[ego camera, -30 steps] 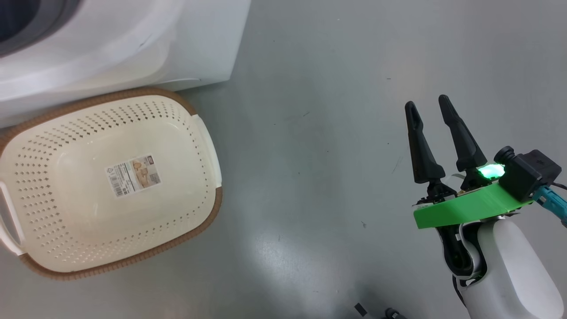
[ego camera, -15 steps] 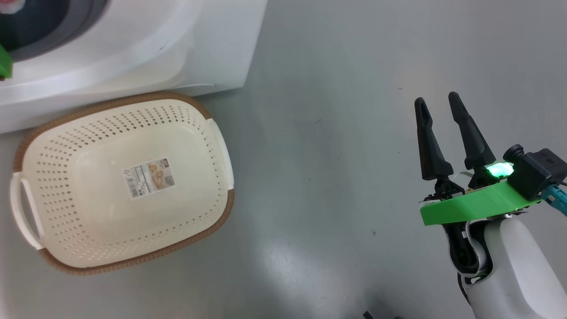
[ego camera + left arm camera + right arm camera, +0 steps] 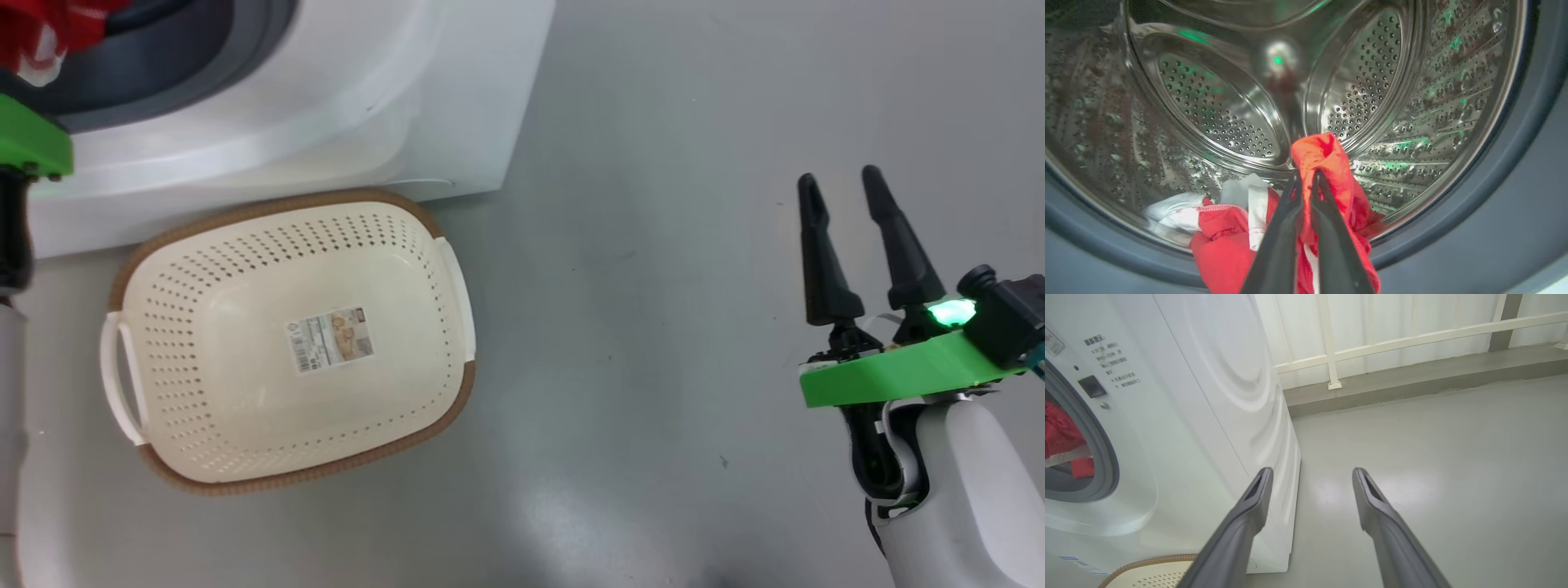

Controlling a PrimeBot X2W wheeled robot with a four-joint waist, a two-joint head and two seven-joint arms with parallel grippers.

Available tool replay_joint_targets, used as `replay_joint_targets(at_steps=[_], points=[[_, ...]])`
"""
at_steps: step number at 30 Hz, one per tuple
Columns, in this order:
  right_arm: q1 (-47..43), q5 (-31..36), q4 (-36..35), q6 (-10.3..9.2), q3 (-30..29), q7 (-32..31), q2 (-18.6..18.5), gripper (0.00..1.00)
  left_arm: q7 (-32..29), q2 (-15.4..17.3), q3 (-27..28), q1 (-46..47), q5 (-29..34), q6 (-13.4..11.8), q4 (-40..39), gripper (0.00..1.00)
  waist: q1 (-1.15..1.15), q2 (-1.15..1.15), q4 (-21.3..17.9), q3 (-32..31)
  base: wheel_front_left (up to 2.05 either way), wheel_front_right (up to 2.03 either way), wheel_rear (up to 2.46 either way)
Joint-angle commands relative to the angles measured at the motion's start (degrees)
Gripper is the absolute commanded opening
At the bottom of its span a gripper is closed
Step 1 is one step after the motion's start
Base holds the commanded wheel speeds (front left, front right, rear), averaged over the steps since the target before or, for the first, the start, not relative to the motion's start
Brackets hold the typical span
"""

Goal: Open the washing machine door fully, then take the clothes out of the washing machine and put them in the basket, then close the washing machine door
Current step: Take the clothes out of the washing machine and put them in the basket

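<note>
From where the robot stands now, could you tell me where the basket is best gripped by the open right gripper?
Probably by the white side handle facing the right gripper, from above: the basket sits upright on the floor, and that thin handle juts past the brown rim, so its open jaws could straddle it.

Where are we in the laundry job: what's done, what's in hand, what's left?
Done: the drum is reachable, so the door is evidently open. In hand: the left gripper is shut on the red clothes at the drum mouth. Left: the basket holds no clothes, so they need carrying over, then the door closing. The right gripper hangs open, idle.
</note>
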State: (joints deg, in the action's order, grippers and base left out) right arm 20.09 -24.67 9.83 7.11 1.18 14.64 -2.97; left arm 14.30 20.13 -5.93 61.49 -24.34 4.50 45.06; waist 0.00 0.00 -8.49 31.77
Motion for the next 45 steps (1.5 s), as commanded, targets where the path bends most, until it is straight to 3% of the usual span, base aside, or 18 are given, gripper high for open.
replay_joint_targets(at_steps=[1, 13, 21, 35, 39, 45], points=[[-1.76, 0.52, -1.32, 0.37, 0.38, 0.36, 0.09, 1.0, 0.69, 1.81, 3.05, -2.08, 1.51, 0.13, -3.67, 0.0, 0.0, 0.0, 1.16, -1.13, 0.0, 0.0, 0.0], [-3.58, 1.13, -1.58, 0.37, -1.41, 0.36, -0.19, 1.0, 0.7, -5.62, 14.29, -14.43, 8.93, 2.36, -21.95, 0.0, 0.0, 0.0, 3.34, -3.31, 0.0, 0.0, 0.0], [-4.26, 1.16, -1.63, 0.37, -1.74, 0.36, -0.52, 1.0, 0.7, -10.22, 19.14, -20.82, 10.3, 2.91, -34.37, 0.0, 0.0, 0.0, 4.19, -4.07, 0.0, 0.0, 0.0], [-4.77, 1.07, -1.79, 0.37, -1.75, 0.36, -0.95, 1.0, 0.7, -12.74, 18.96, -26.42, 9.72, 2.98, -55.43, 0.0, 0.0, 0.0, 4.96, -4.45, 0.0, 0.0, 0.0], [-4.68, 1.06, -1.81, 0.37, -1.6, 0.36, -0.95, 1.0, 0.7, -12.98, 18.47, -27.45, 10.25, 2.98, -57.07, 0.0, 0.0, 0.0, 4.96, -4.1, 0.0, 0.0, 0.0], [-4.48, 0.94, -1.73, 0.37, -1.17, 0.36, -0.83, 1.0, 0.7, -13.8, 17.51, -29.91, 10.18, 2.98, -52.38, 0.0, 0.0, 0.0, 4.57, -3.76, 0.0, 0.0, 0.0]])
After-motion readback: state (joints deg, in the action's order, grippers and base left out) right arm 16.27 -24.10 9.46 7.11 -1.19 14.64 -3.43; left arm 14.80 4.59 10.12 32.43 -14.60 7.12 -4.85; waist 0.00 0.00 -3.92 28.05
